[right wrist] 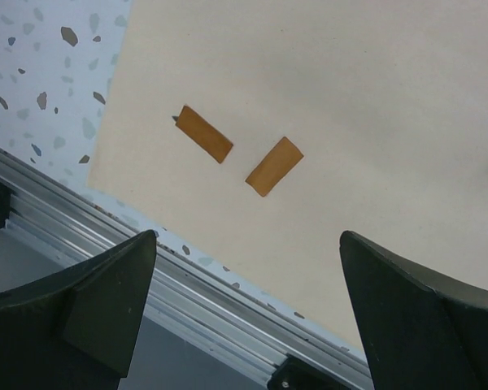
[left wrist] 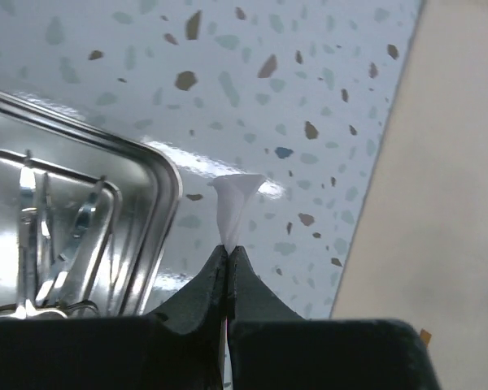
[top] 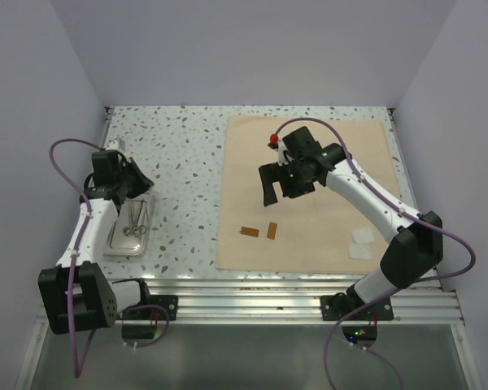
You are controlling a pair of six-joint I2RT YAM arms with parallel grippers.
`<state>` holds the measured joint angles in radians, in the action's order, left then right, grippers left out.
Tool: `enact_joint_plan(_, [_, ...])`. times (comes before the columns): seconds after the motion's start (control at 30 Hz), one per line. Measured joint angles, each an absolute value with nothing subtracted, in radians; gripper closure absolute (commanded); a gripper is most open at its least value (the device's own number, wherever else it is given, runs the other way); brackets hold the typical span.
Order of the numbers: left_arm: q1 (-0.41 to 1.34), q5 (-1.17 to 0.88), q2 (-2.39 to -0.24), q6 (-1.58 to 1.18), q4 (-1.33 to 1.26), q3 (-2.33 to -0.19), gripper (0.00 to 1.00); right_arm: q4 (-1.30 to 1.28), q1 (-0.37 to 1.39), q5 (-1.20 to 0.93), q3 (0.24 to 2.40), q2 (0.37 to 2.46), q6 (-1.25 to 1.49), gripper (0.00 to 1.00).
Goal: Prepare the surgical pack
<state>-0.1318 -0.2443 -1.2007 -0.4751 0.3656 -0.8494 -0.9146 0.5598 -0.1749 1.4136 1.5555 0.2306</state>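
One cloth carries two brown strips near its front edge and two gauze pads at its front-right corner. One tray sits at the table's left edge. Left claw pinches a white scrap; right claw is wide.

High behind the arm bases, looking down over the whole table. Left wrist: close, down on tray corner and cloth edge. Right wrist: higher, facing the near rail; brown strips shared with the top view.
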Motion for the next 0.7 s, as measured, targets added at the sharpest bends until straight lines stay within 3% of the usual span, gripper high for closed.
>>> enact_joint_plan(0.33, [-0.287,-0.107,-1.257,-0.547,0.371,-0.83,1.0,-0.94,0.51,-0.23,1.43,1.555,0.231,0.01])
enact_joint_plan(0.7, [-0.336,-0.159,-1.42,-0.556,0.301,-0.798,1.0,-0.95,0.51,-0.255,1.434,1.555,0.224,0.01])
